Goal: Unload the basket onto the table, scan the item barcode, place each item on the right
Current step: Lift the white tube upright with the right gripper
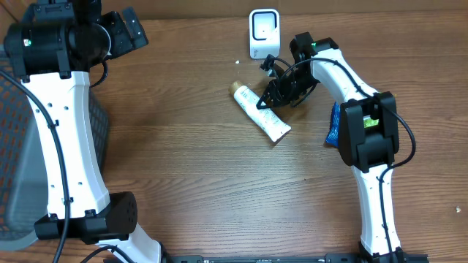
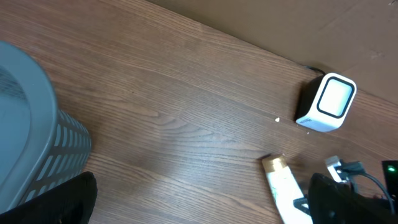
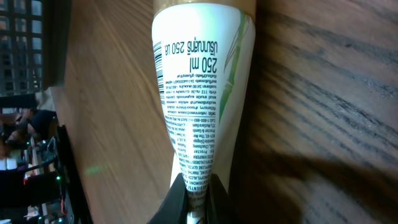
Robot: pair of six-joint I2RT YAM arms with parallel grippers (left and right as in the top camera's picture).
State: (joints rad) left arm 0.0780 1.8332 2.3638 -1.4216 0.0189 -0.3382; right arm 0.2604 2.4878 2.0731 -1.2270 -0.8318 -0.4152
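A white tube with a tan cap lies at an angle on the wooden table, just in front of the white scanner. In the right wrist view my right gripper is shut on the tube, pinching its printed body flat between both fingers. Barcode stripes show along the tube's left edge. From overhead, the right gripper sits over the tube's middle. My left gripper stays far off at the back left, open and empty. The left wrist view takes in the scanner and the tube.
A grey slatted basket stands at the table's left edge, under the left arm, and fills the left side of the left wrist view. A blue packet lies beside the right arm's forearm.
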